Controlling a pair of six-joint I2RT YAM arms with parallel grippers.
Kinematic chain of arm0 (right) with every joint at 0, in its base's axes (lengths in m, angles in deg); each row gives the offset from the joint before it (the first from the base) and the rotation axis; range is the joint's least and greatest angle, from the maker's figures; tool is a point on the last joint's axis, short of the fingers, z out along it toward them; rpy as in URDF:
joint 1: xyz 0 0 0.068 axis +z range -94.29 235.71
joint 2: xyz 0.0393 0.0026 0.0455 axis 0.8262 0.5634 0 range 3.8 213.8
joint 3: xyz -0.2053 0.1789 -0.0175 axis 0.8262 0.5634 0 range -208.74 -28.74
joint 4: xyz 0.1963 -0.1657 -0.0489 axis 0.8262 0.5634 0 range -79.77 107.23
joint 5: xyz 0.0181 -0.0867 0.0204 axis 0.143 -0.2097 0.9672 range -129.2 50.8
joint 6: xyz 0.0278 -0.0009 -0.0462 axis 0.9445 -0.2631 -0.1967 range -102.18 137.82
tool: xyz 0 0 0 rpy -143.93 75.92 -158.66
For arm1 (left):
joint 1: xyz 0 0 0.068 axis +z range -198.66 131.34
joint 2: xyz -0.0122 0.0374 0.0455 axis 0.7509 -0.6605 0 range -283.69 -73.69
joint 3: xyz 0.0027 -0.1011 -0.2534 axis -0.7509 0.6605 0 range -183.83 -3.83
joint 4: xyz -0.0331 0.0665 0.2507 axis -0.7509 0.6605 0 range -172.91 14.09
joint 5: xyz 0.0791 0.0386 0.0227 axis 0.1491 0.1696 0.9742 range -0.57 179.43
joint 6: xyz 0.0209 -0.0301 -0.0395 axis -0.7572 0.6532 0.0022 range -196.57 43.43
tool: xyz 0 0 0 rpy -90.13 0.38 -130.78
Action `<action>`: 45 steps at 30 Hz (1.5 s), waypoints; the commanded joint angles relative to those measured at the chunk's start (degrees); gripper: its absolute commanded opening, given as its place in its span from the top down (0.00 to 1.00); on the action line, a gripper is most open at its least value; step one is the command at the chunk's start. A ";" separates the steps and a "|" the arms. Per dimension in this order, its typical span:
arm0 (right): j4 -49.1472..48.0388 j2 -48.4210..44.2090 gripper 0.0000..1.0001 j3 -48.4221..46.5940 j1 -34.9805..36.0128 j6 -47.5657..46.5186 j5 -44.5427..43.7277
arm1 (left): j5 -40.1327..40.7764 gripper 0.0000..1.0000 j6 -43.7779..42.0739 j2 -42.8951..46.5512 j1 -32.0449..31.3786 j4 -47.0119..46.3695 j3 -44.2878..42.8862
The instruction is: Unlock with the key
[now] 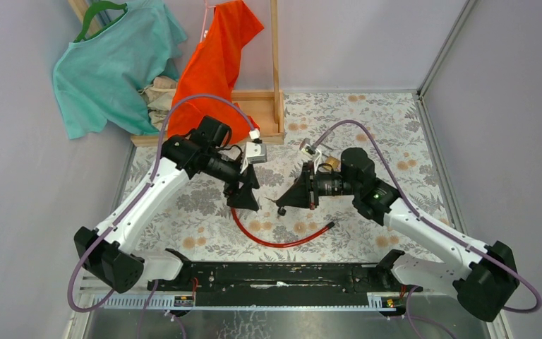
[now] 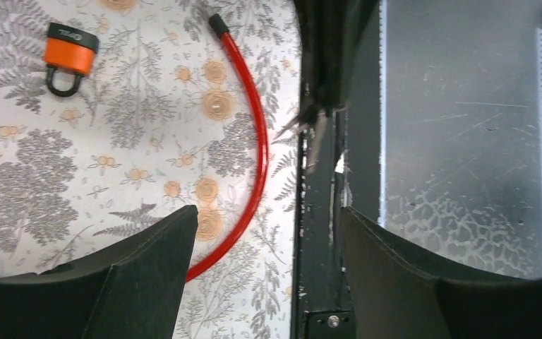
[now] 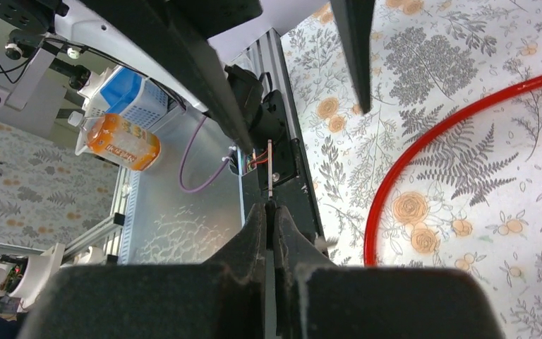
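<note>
Top camera looks down from behind; wrist cameras, seemingly nearer, both show the red cable (image 2: 262, 152).

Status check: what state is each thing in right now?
left gripper: open, empty.
right gripper: shut on the key.
key: pinched, seen edge-on, apparently the key.
padlock: shackle closed, lying flat, untouched.
red cable: lying loose, curved, apart from padlock.
</note>
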 commanded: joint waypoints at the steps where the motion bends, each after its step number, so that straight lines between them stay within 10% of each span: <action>1: 10.05 -4.53 1.00 -1.16 -1.59 -2.00 -2.35 | 6.21 0.21 3.27 -2.16 -0.29 -9.44 0.17; 8: 35.64 -13.18 1.00 -5.73 -2.36 -3.51 -29.84 | 18.51 0.22 23.10 -12.10 -2.29 -39.77 6.76; 14: 46.38 -19.84 1.00 -9.02 -2.36 -1.70 -41.50 | 20.17 0.16 13.87 -31.13 -8.53 -43.52 -1.57; 21: 52.42 -21.81 1.00 -12.02 -2.36 -1.24 -44.29 | 16.85 0.12 8.78 -45.61 -9.78 -44.98 -13.59; 45: 54.33 -23.01 1.00 -15.43 -2.36 -0.86 -43.74 | 14.66 0.29 -3.95 -52.70 -10.12 -43.92 -13.92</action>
